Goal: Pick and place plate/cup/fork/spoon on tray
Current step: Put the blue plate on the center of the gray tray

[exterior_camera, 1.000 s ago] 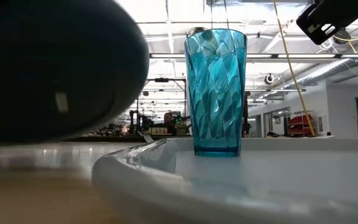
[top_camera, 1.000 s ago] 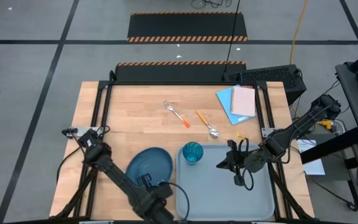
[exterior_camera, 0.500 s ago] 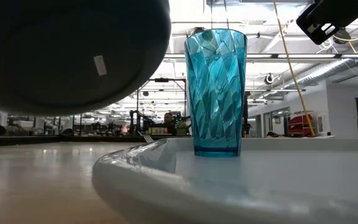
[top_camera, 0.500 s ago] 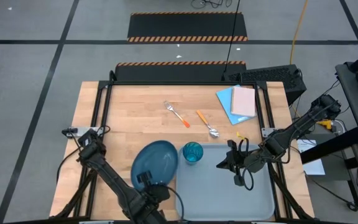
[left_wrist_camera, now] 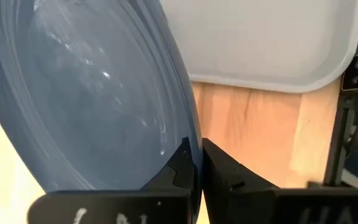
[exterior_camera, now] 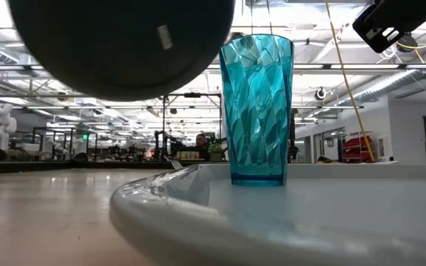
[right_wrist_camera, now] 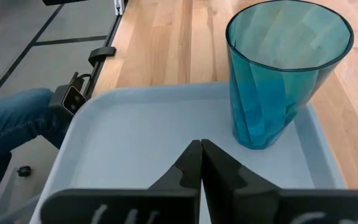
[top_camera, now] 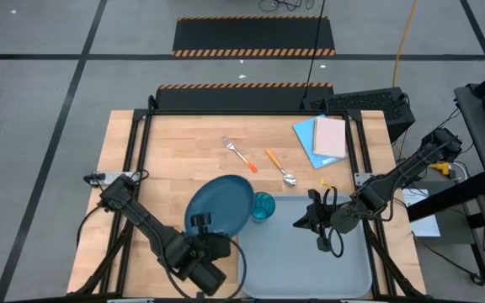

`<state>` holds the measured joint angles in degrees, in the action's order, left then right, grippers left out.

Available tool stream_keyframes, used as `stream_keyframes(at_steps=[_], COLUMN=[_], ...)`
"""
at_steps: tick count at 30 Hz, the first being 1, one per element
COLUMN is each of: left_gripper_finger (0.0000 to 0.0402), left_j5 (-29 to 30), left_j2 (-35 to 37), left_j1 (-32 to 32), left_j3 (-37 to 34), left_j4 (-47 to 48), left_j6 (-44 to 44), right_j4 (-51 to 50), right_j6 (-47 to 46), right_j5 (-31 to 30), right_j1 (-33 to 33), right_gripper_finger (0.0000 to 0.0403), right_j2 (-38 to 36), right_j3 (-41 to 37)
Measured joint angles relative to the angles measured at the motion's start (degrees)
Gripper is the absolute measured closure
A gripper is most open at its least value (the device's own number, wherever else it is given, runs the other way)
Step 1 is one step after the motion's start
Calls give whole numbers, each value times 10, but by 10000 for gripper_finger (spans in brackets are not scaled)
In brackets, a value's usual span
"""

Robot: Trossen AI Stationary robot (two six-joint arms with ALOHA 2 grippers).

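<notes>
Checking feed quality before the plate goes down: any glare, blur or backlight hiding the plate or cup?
Low view: the plate is a backlit dark silhouette under bright ceiling lights, and the near tray rim is soft; the cup is sharp. Left wrist view: the plate fills the left half of the frame with small highlights. High view: evenly lit, no glare.

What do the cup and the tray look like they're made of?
The cup looks like translucent teal plastic, possibly glass: light passes through its faceted, glossy walls. The tray looks like moulded pale grey-blue plastic with a smooth, slightly shiny surface and a rounded raised rim.
</notes>
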<state>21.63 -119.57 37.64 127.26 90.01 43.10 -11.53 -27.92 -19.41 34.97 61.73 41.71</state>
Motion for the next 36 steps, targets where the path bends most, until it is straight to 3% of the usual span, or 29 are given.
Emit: stream_keyframes(at_steps=[11, 15, 19, 24, 28, 33, 36], left_gripper_finger=[392, 392, 392, 392, 392, 392, 392], left_j5=[8, 25, 39, 121, 144, 147, 147], left_j2=[49, 50, 47, 45, 45, 43, 40], left_j1=[-61, -81, -93, -106, -132, -166, -180], left_j3=[0, 0, 0, 0, 0, -7, -11], left_j4=[-1, -6, -36, -48, -46, -45, -46], left_j6=[-209, -341, -473, -574, -606, -652, -680], right_j4=[24, 113, 196, 149, 104, -39, -130], right_j6=[11, 46, 143, 257, 314, 301, 270], right_j5=[0, 27, 20, -72, -128, -282, -323], right_j1=[3, 25, 56, 77, 91, 102, 100], right_gripper_finger=[403, 403, 393, 360, 320, 276, 259], right_j2=[0, 0, 0, 4, 3, 19, 43], right_j3=[0, -1, 2, 36, 89, 162, 195])
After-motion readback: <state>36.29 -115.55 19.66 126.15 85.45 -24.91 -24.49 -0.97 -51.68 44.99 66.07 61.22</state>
